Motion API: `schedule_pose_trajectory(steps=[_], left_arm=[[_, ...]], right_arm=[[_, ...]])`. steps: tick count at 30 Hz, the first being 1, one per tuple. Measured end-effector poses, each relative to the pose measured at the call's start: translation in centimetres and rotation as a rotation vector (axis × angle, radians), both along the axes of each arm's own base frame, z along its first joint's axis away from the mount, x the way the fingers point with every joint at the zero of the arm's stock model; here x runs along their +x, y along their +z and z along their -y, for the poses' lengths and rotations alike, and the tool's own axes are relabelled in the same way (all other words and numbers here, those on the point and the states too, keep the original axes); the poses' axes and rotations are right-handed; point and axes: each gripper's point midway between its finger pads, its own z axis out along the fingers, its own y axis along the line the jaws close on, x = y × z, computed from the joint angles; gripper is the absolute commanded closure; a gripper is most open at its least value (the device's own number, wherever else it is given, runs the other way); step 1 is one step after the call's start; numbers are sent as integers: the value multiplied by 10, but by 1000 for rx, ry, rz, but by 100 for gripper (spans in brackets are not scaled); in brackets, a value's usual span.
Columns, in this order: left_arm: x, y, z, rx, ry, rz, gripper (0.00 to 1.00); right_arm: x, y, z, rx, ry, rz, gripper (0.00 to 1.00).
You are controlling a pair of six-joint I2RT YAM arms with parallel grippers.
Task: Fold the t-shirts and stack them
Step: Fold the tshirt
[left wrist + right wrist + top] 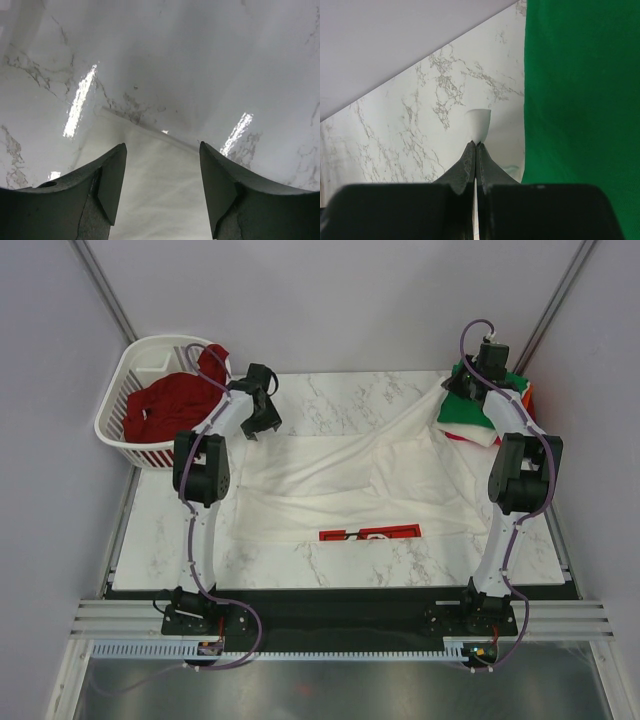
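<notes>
The white t-shirt (340,480) lies spread over the middle of the table (330,565). Its red print (370,534) shows at the near hem, toward 6 o'clock, and its far right corner is drawn up in a taut ridge toward 2 o'clock. There the right gripper (476,144) has its jaws pressed together on a small tab of the white cloth, which stands up just past the fingertips over the marble. Just beside it, at 2 o'clock, sits the stack. A green t-shirt (470,405) lies on top, a folded white t-shirt (470,430) is under it, and an edge of an orange t-shirt (529,395) shows at the outer side. In the right wrist view the green t-shirt (580,100) fills the right side. At 11 o'clock the left gripper (262,405) hangs over the shirt's far left corner. Its jaws stand wide apart and hold nothing, and in the left wrist view the white t-shirt (155,200) shows below and between the fingers (112,180). Farther out at 10 o'clock, on the table's corner, the dark red t-shirt (165,405) lies bunched in the basket (140,358).
</notes>
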Motion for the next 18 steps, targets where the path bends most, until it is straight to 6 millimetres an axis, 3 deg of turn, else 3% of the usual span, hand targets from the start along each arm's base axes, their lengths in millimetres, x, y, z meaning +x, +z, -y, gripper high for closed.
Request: schedule_pose_trajectory(steps=[7,11,18], left_arm=[[-3,-12,4,-12,-14,-32,33],[-6,-15,4,-12,-15,-43,39],[-6,-19,4,-10,-15,-51,65]], right_arm=[[0,0,-1,4,4,0,100],[0,0,-4,10,13,1,100],[0,0,-5,12,17,0,100]])
